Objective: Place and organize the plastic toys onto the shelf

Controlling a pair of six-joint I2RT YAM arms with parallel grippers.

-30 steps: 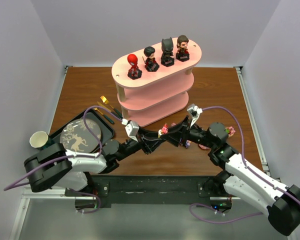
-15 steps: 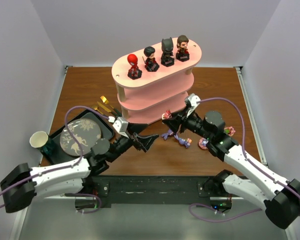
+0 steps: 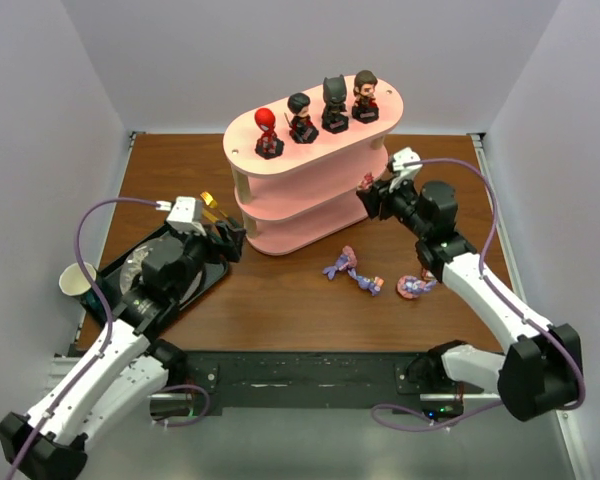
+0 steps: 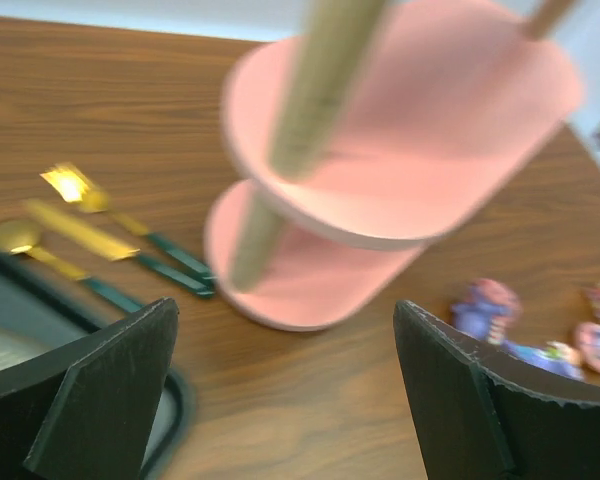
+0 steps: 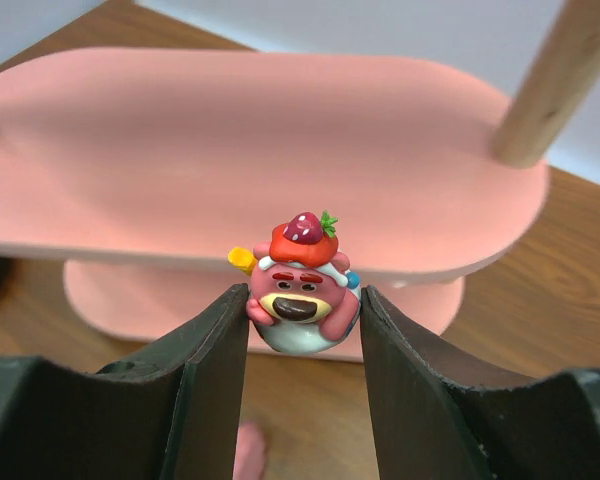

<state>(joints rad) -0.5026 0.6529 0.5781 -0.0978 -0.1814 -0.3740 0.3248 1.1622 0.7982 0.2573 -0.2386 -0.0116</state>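
**Right wrist view: pink bear brought to the shelf's middle board**

A pink bear figure [image 5: 300,300] with a strawberry cap is pinched between the fingers of the right hand [image 3: 372,192]. It is held just off the right end of the shelf [image 3: 325,148], level with the middle board. In the picture of a second ago both hands are seen meeting high over the table [image 3: 280,320] in front of the shelf, with a pink toy between them. Since then the toy has been carried toward the back and to the right by the right arm alone, and the left arm has been drawn back to the left. The left hand [image 4: 285,340] is now spread wide and empty, near the tray [image 3: 120,255] and the gold cutlery [image 3: 210,203]. A hand-over is judged to be finished, and setting the bear down on the middle board, which is seen bare, is judged to be the step in hand.

Four big-headed figures [image 3: 301,118] are lined up on the top board. A few small figures [image 3: 338,264] are left lying on the table, near and right of the shelf, so much of the task is not yet done.

The table is of dark brown wood grain and is enclosed by plain pale walls [image 3: 180,60] on the left, far and right sides. A cup [image 3: 75,280] is stood just left of the tray.
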